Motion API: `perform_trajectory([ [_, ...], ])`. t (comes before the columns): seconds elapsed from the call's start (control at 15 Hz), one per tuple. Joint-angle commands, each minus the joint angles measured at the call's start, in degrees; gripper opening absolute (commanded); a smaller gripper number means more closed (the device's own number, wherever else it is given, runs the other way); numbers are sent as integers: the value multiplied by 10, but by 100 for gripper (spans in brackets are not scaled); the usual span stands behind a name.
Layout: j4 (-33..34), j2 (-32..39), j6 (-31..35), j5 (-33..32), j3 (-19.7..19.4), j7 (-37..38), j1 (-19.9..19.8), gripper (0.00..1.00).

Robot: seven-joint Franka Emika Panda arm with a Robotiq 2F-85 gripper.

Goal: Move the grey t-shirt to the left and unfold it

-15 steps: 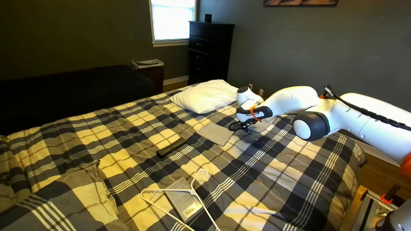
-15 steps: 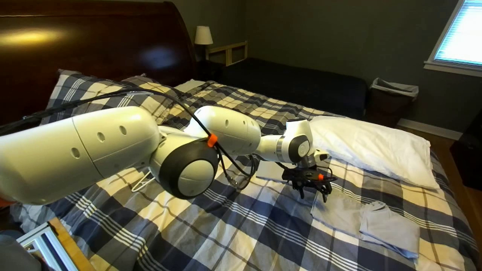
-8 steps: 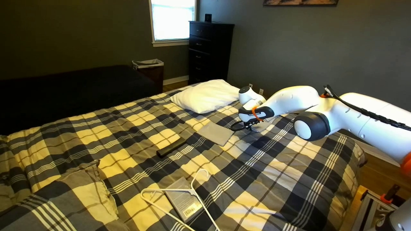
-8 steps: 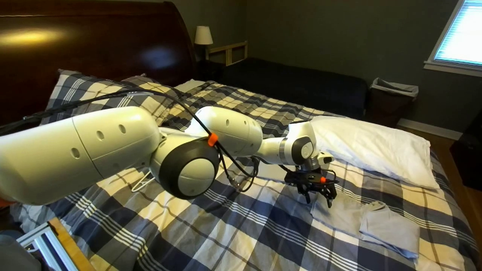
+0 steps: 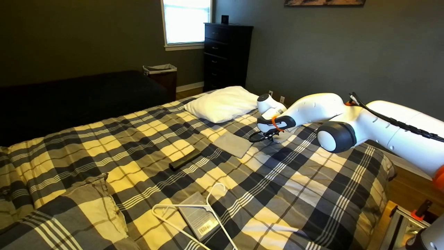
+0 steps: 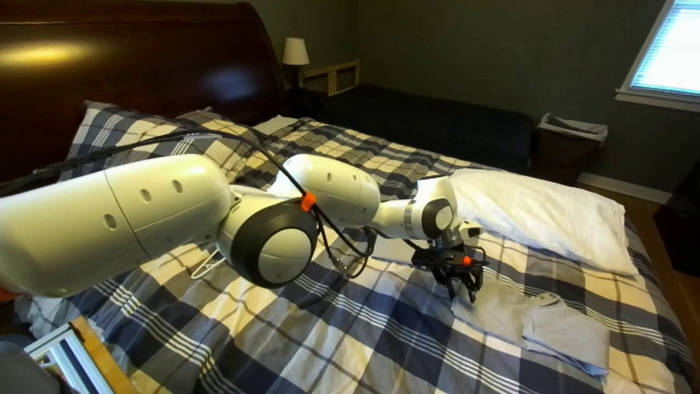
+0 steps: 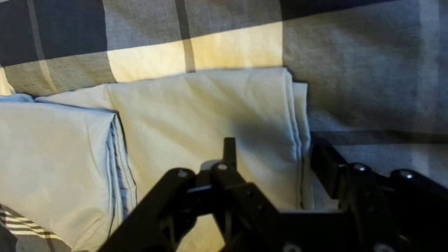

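Surface (image 5: pixel 131 146): plaid, bearing white pillow (image 5: pixel 223 104) and hanger (image 5: pixel 208 208).
Claw (image 7: pixel 274 154): I have it spread over one edge of the grey t-shirt (image 7: pixel 182 122).
Window (image 5: pixel 187 22): bright, beside the dark dresser (image 5: pixel 227 55).

We note a white hanger (image 5: pixel 208 207) partly over a grey package (image 5: pixel 199 218), and a pillow (image 5: pixel 223 104) on the plaid bedspread (image 5: pixel 288 194).

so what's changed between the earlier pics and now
The gripper has moved slightly sideways at the grey shirt and its opening has narrowed, though it isn't shut. Nothing has visibly been taken hold of or let go. The shirt, the white pillow and the hanger look just as they were.
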Motion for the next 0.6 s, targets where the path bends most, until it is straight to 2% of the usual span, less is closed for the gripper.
perform_trajectory([
  [0.0, -8, 0, -10, 1, -7, 12, 8, 44],
  [0.07, -8, 0, -10, 0, -7, 13, 9, 27],
  [0.27, -10, 0, -12, 0, -9, 15, 11, 1],
  [0.53, -7, 0, -17, 4, -7, 16, 11, 0],
])
